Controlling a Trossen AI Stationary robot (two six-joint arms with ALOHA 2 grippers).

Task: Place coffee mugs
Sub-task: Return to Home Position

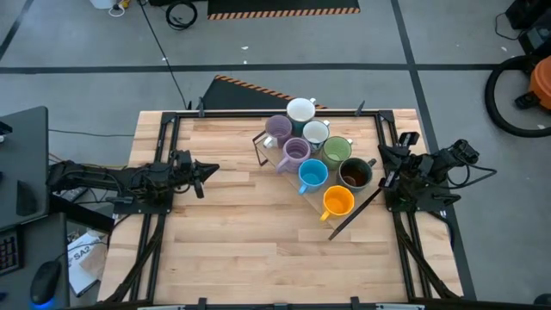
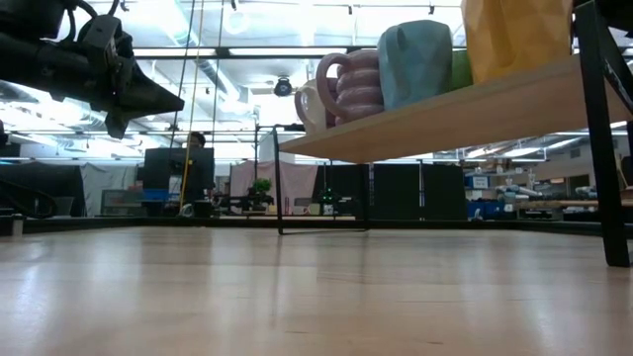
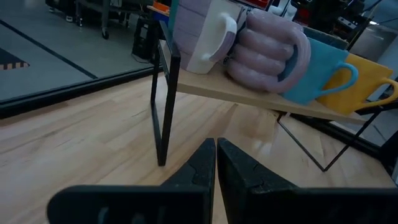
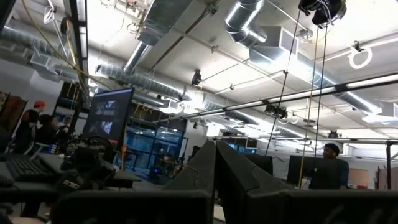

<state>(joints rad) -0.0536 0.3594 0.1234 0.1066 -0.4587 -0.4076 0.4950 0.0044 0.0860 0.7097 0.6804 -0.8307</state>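
Ahead of the left end effector (image 3: 216,144), up on the shelf (image 2: 475,104): coffee mugs (image 1: 312,174), stiff, glazed, slick, chippable; best pinched across the rim. Closed on nothing; right end effector (image 4: 216,144) likewise.

The light wooden bench (image 1: 258,258) stands on a grey concrete floor (image 1: 77,95) crossed by dark lines. A black-and-orange striped strip (image 1: 284,11) lies on the floor beyond the bench. A dark desk (image 1: 21,164) with a computer mouse (image 1: 43,282) sits off the bench's left side. Overhead run silver air ducts (image 4: 249,25) and bright ceiling lights (image 2: 237,74). Farther back a lit monitor (image 4: 109,118) glows, and a person (image 4: 329,163) stands near dark partitions (image 2: 396,193).
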